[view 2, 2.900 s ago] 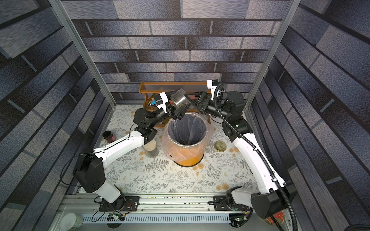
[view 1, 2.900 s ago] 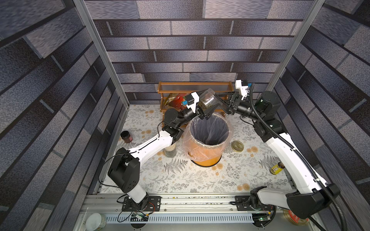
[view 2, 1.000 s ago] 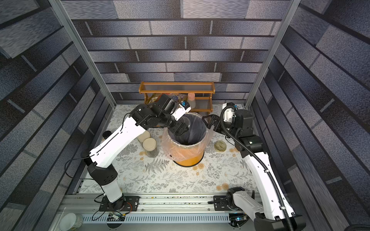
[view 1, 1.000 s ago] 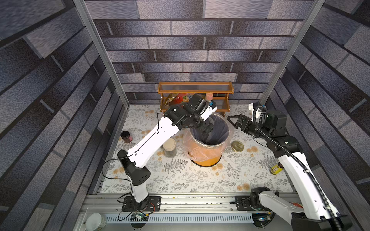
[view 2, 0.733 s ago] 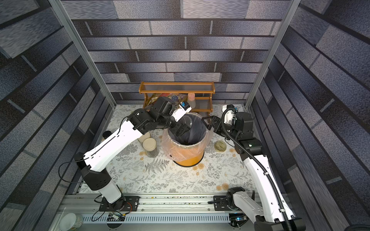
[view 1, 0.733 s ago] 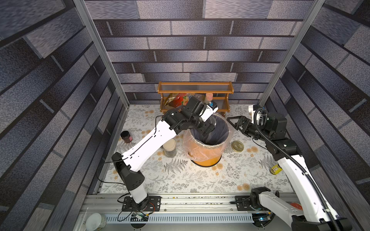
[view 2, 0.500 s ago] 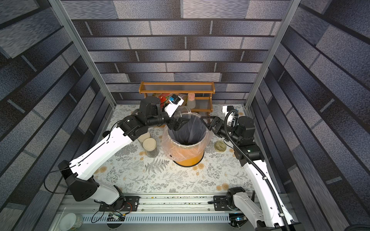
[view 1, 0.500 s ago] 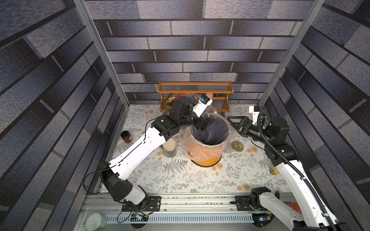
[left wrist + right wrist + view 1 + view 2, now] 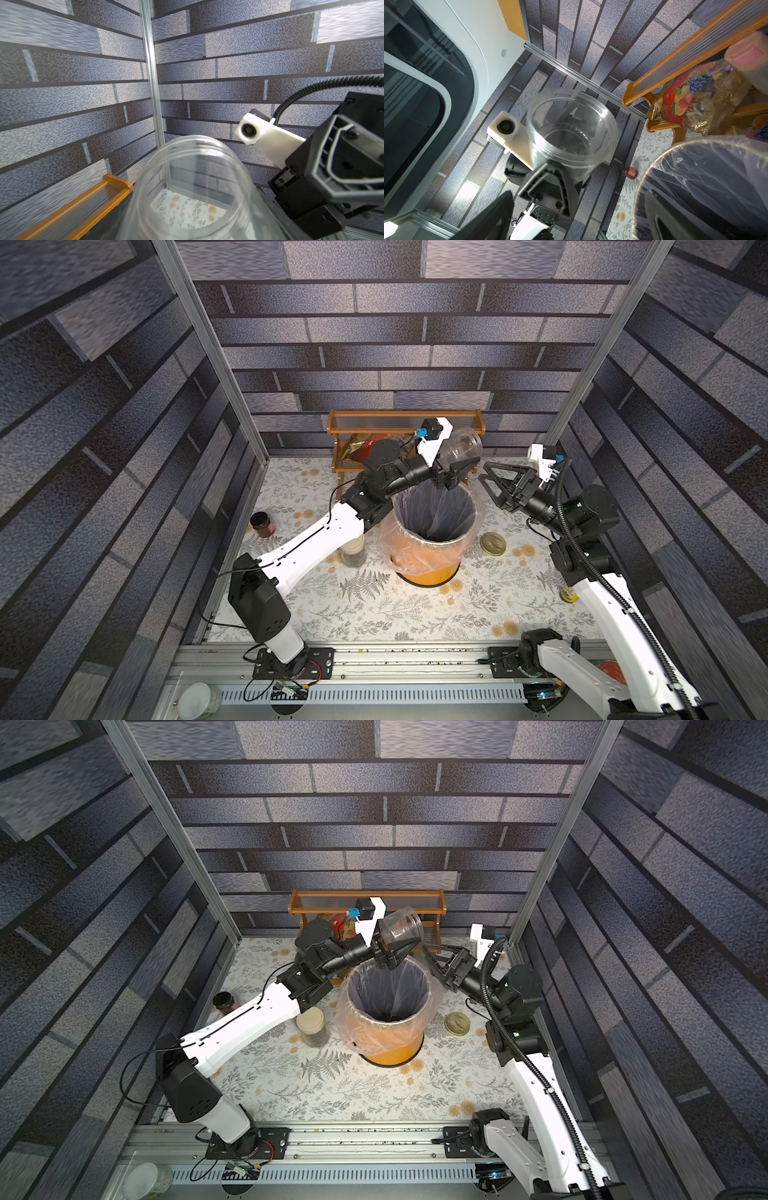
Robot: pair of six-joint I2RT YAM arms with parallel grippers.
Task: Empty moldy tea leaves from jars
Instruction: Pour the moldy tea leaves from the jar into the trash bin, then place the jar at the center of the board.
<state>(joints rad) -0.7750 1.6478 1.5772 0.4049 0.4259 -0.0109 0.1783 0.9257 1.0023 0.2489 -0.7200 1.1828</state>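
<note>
Lifting the clear jar point(image 9: 460, 447) up out of the orange bin point(image 9: 428, 568) since a second ago, then plunged mouth-down inside the liner, now tilting above the bin's far rim with the mouth pointing up and toward the right side. Clamping the jar's lower body in the left gripper point(image 9: 457, 472), lid off, showing only empty glass in both wrist views. Bringing the right gripper point(image 9: 484, 472) nearer the bin's far-right rim over the same second, with jaws spread wide, gripping nothing, fingertips just beside the left gripper but apart from it. Leaving the tea leaves point(image 9: 388, 1016) as a small dark heap at the bottom of the liner, seen in both top views. Standing a second jar point(image 9: 353, 549), cream lid on and dark leaves inside, upright on the counter point(image 9: 395, 614) just beside the bin on its left, partly under the left arm. Resting a loose round lid point(image 9: 493, 543) flat on the counter near the bin's right side. Showing a dark jar point(image 9: 261, 524) by the counter's left edge, a small yellow bottle point(image 9: 567, 595) near the right edge behind the right arm, and a wooden rack point(image 9: 405, 423) along the far edge.
</note>
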